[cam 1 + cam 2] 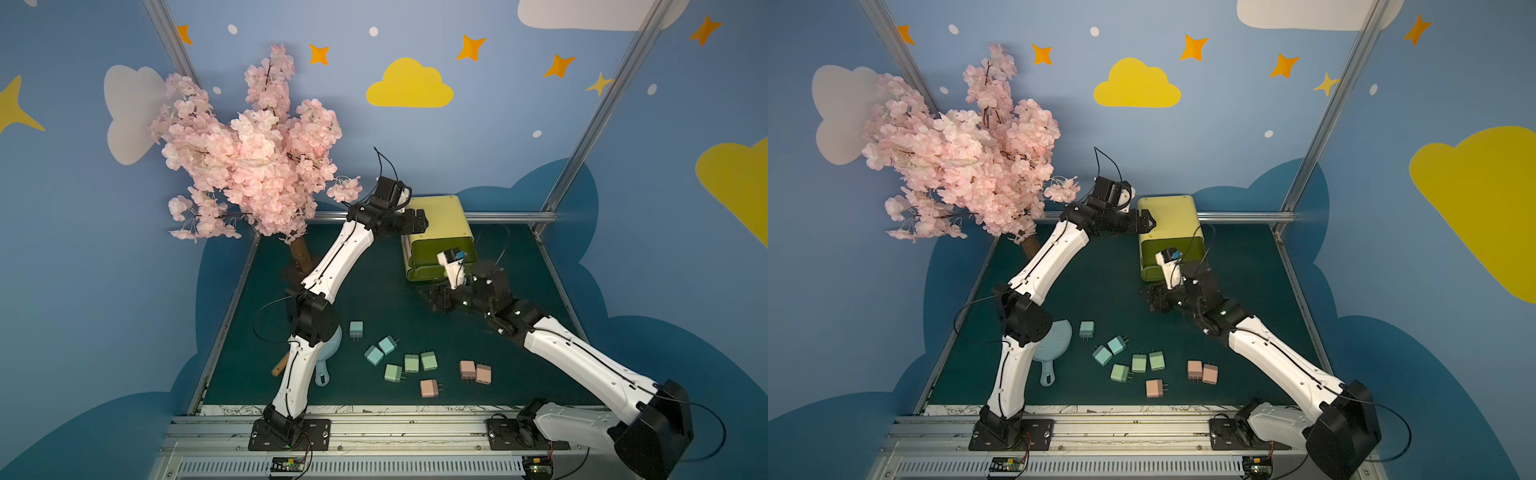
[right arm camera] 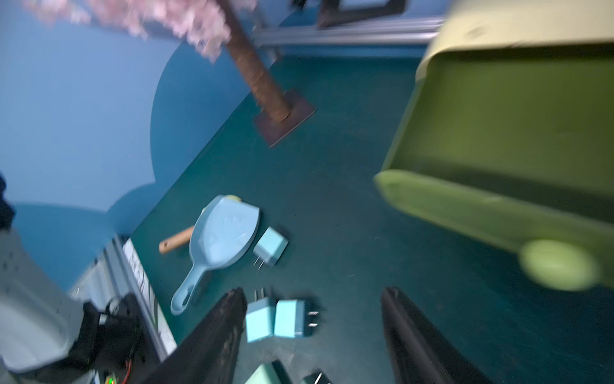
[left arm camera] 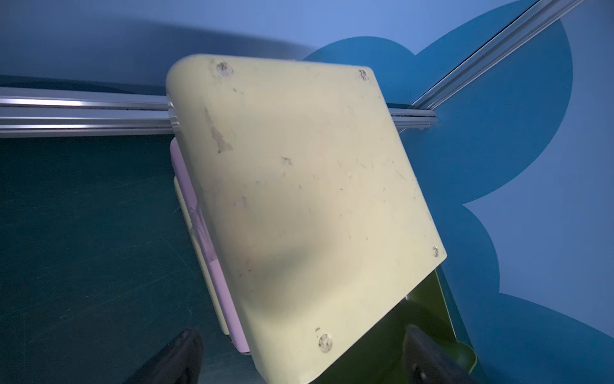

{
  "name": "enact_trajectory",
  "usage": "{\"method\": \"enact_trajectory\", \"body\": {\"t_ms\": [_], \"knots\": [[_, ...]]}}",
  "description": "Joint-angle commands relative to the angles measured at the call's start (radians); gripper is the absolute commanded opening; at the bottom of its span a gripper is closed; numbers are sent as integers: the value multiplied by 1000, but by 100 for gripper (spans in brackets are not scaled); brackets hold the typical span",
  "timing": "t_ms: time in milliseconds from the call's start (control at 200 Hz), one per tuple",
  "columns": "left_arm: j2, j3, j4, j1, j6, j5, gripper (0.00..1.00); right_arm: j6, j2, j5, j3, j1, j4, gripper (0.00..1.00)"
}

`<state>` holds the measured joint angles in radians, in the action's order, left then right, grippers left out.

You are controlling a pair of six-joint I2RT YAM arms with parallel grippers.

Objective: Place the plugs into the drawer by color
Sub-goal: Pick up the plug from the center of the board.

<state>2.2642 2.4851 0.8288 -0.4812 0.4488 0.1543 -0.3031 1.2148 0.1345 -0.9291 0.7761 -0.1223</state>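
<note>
In both top views I see the drawer chest (image 1: 436,212) standing at the far side of the green mat (image 1: 374,291), right of centre. Its top drawer (image 1: 432,249) is pulled out toward the near side. My left gripper (image 1: 420,220) hangs at the chest's left top edge. My right gripper (image 1: 432,298) sits low, just near of the open drawer's front, pointing left. All nine plugs lie on the near half of the mat, well apart from the chest: three blue plugs (image 1: 355,329) leftmost, three green plugs (image 1: 428,360) in the middle, three pink plugs (image 1: 467,369) to the right. A light-blue paddle (image 1: 1054,345) lies partly under my left arm, and a cherry tree (image 1: 249,158) stands far left.

From the left wrist, the drawer chest (image 3: 299,183) shows its pale top across most of the frame. The left gripper's fingers (image 3: 179,359) are spread wide with one corner of the chest between them; I cannot tell whether they touch it.

The right wrist view is blurred. The right gripper's fingers (image 2: 219,332) are spread apart, gripping nothing. The top drawer (image 2: 515,133) and its round knob (image 2: 558,264) are beside them. Two blue plugs (image 2: 289,319) lie side by side on the mat by one finger, and a third blue plug (image 2: 270,246) lies just beside the paddle (image 2: 222,232).
</note>
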Motion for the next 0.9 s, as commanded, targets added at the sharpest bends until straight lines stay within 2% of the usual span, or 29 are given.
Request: {"method": "enact_trajectory", "body": {"t_ms": [0, 130, 360, 501, 726, 896], "knots": [[-8, 24, 23, 13, -12, 2, 95, 53, 85, -224, 37, 166, 96, 68], [-8, 24, 27, 13, -10, 8, 95, 79, 269, -312, 1, 280, 184, 67], [-16, 28, 26, 14, -15, 5, 95, 110, 567, -324, -193, 328, 209, 65], [-19, 27, 27, 14, -18, 4, 95, 122, 674, -352, -268, 355, 242, 66], [-17, 27, 33, 15, -19, 4, 95, 121, 803, -373, -395, 374, 193, 72], [-17, 26, 33, 13, -18, 8, 95, 105, 874, -441, -448, 373, 147, 74]]}}
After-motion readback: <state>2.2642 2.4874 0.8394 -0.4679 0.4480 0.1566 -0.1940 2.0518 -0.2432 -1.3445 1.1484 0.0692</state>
